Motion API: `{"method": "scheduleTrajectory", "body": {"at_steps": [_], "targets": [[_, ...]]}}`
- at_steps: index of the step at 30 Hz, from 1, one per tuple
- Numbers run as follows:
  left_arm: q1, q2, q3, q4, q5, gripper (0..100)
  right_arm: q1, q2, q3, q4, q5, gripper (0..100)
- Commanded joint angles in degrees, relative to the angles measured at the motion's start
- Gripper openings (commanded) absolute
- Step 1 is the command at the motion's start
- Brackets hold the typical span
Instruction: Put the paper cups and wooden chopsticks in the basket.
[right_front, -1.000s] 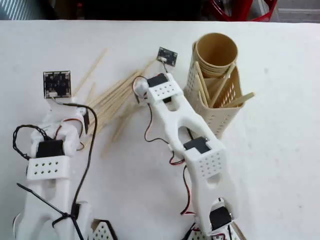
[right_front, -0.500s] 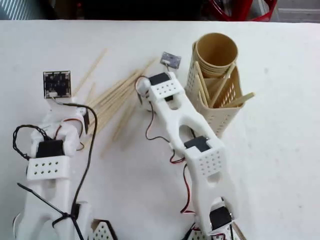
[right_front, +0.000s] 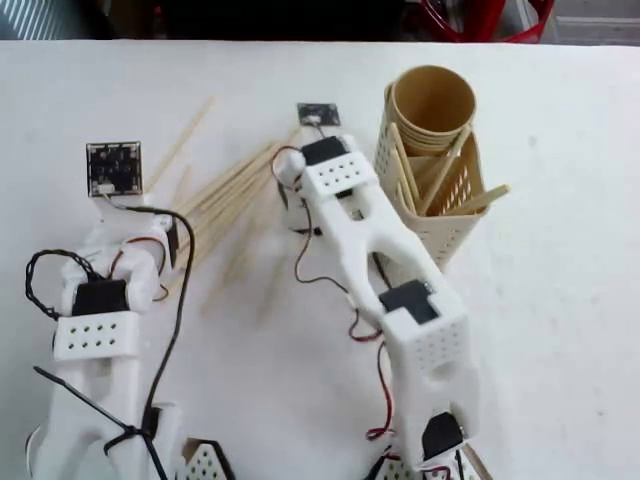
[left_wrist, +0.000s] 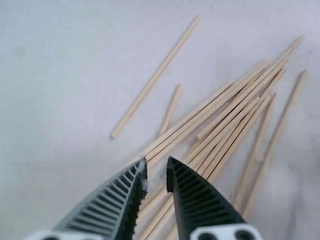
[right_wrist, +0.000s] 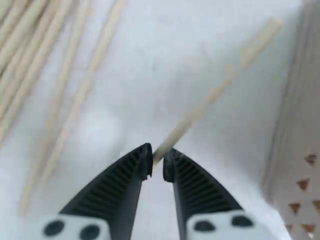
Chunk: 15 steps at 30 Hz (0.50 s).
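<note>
Several loose wooden chopsticks (right_front: 225, 195) lie fanned on the white table between the two arms. The perforated basket (right_front: 445, 235) at the right holds a stack of paper cups (right_front: 432, 100) and a few chopsticks (right_front: 440, 180). My right gripper (right_wrist: 157, 162) is shut on one chopstick (right_wrist: 215, 95), which slants out from the jaws toward the basket wall (right_wrist: 300, 165). My left gripper (left_wrist: 156, 172) hangs low over the chopstick pile (left_wrist: 235, 130), jaws nearly together with nothing seen between them.
One chopstick (right_front: 185, 140) lies apart from the pile toward the back left. The right arm (right_front: 360, 220) stretches close along the basket's left side. Red objects (right_front: 480, 20) sit beyond the table's far edge. White table (right_front: 560, 330) lies open to the right.
The right arm's wrist moved slightly right, toward the basket, and its elbow shifted slightly right and toward the front. The left arm kept still.
</note>
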Motion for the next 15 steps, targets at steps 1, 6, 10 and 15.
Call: {"method": "scheduleTrajectory", "body": {"at_steps": [1,6,10,15], "targets": [[0.48,-1.10,-0.26,-1.41,-0.18,9,-0.13,-13.05,1.49,2.42,3.25,1.7],[0.48,-1.10,-0.35,-1.41,-0.09,9,-0.48,-29.85,10.64,2.07,15.30,1.7],[1.27,-1.19,-0.35,-2.55,-0.35,9,-0.92,-43.56,17.23,2.15,21.63,1.7],[-1.19,-1.19,1.85,-2.90,-0.09,9,-0.40,-61.32,19.78,2.07,24.88,1.7]]}}
